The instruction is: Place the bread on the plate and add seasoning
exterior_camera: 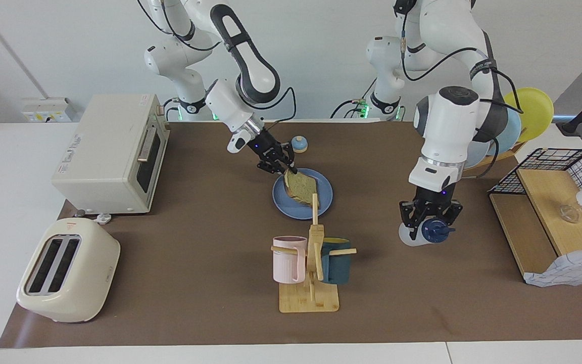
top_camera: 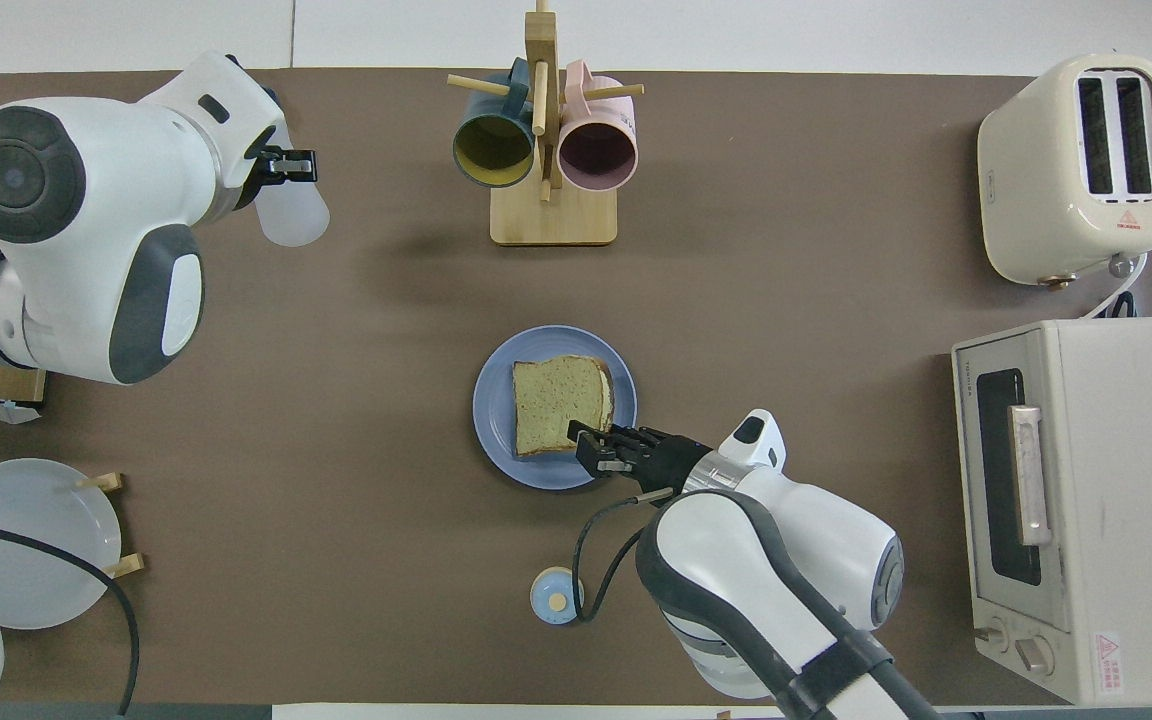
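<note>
- The bread (exterior_camera: 301, 188), a square slice with a brown crust, lies on the round blue plate (exterior_camera: 283, 205) in the middle of the brown table (exterior_camera: 195, 242).
- The right gripper (exterior_camera: 285, 166) is low at the edge of the bread that faces the robots, over the plate's rim. Its fingers (top_camera: 588, 440) lie at the crust; whether they are apart or clamped on the bread cannot be told.
- The left gripper (exterior_camera: 430, 222) points down toward the left arm's end of the table, its fingers clamped around the seasoning bottle (exterior_camera: 412, 236), just under the navy cap (exterior_camera: 435, 230). The translucent white bottle leans, and whether its base touches the table cannot be told.
- A small blue-domed bell (exterior_camera: 299, 144) sits on the table nearer to the robots than the plate.
- A wooden mug tree (exterior_camera: 313, 268) with a pink mug (exterior_camera: 289, 259) and a dark teal mug (exterior_camera: 336, 260) stands farther from the robots than the plate.
- A cream toaster oven (exterior_camera: 114, 151) and a cream two-slot toaster (exterior_camera: 66, 270) stand at the right arm's end of the table.
- A wooden rack holding a yellow plate (exterior_camera: 536, 114) and paler blue ones, and a wire basket (exterior_camera: 561, 162) on a wooden shelf, are at the left arm's end.
</note>
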Robot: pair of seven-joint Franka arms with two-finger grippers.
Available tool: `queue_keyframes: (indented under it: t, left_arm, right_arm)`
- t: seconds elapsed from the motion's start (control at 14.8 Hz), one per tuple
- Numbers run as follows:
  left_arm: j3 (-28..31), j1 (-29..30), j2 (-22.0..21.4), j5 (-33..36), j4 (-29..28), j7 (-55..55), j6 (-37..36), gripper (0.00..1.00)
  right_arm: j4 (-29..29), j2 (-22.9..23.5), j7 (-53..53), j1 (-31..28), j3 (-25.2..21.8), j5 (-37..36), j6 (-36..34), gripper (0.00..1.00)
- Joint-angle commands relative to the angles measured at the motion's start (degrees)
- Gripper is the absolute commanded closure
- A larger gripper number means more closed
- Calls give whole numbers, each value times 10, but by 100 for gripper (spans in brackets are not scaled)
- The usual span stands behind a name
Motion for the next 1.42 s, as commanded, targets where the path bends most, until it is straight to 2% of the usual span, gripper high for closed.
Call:
queue_keyframes:
  t: [0.0, 0.41, 0.61, 0.88, 1.01, 1.35]
  left_arm:
    - [-5, -5, -40, -25, -8, 44, -59, 50]
    - [-4, 2, -117, -90, -9, 213, -205, 50]
    - [-2, 2, -148, -102, -9, 267, -259, 50]
    - [-1, 1, -180, -102, -9, 342, -325, 50]
    - [-1, -3, -194, -102, -9, 386, -358, 50]
    - [-12, -18, -224, -101, -11, 463, -428, 50]
  right_arm:
    - [1, 2, -22, -4, 4, 17, 26, 0]
    - [20, 13, -22, -6, 2, -5, 34, 0]
    - [21, 15, -23, -19, 1, -55, 33, 0]
    - [27, 20, -23, -67, 1, -175, 23, 0]
    - [30, 22, -23, -101, -1, -235, -8, 0]
    - [86, 20, -15, -247, -3, -483, -180, 0]
